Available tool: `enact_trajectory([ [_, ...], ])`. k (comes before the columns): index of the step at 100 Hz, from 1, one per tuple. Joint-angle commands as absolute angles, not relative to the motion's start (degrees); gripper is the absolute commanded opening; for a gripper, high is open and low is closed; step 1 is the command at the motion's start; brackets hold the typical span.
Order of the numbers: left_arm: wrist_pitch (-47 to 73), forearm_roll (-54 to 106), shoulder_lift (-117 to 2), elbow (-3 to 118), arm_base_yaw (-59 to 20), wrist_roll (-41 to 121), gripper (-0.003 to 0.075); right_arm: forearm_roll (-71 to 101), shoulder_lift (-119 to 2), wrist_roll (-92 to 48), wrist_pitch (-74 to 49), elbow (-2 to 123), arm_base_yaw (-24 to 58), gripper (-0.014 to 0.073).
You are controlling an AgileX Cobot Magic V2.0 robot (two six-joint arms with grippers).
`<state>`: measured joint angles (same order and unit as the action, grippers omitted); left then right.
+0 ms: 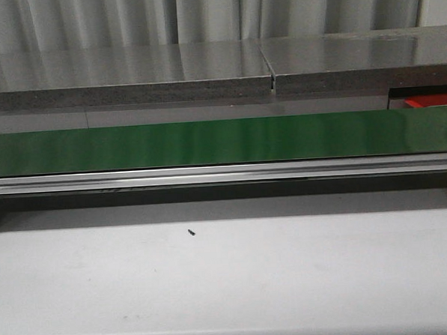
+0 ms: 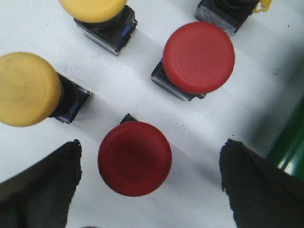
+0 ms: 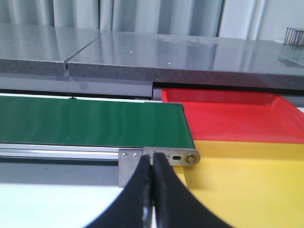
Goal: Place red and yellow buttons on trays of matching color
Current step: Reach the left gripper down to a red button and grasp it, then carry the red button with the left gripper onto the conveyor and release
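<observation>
Spread wide, the left gripper (image 2: 149, 183) straddles a glossy red mushroom-head plastic button (image 2: 135, 158) on the white bench (image 2: 118, 90); it should descend centred before closing, while the right gripper (image 3: 152, 190) waits pinched closed on nothing.

The white bench (image 1: 229, 280) fills the lower half of the front view, with a small dark speck (image 1: 191, 232) left of centre. In the left wrist view, two red buttons (image 2: 135, 158) (image 2: 199, 57) and two yellow buttons (image 2: 26, 89) (image 2: 93, 8) stand on its white surface.
</observation>
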<state>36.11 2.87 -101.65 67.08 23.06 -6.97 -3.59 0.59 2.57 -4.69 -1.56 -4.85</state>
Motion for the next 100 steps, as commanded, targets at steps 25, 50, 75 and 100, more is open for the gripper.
enact_trajectory([
  [25,35.2,3.5,-99.3,68.7,23.2,-7.4,0.0319,-4.1,1.4,2.5,0.3,-1.5,-4.8,-0.0066],
  [50,35.5,3.5,-99.3,68.7,23.2,-7.4,0.0172,-4.1,1.4,2.5,0.3,-1.5,-4.8,-0.0066],
  [75,36.8,3.5,-97.4,68.7,23.2,-7.4,0.0144,-4.1,1.4,2.5,0.3,-1.5,-4.8,-0.0066],
  [100,38.6,3.5,-89.6,69.5,23.2,-7.3,0.0144,-4.1,1.4,2.5,0.3,-1.5,-4.8,-0.0066],
])
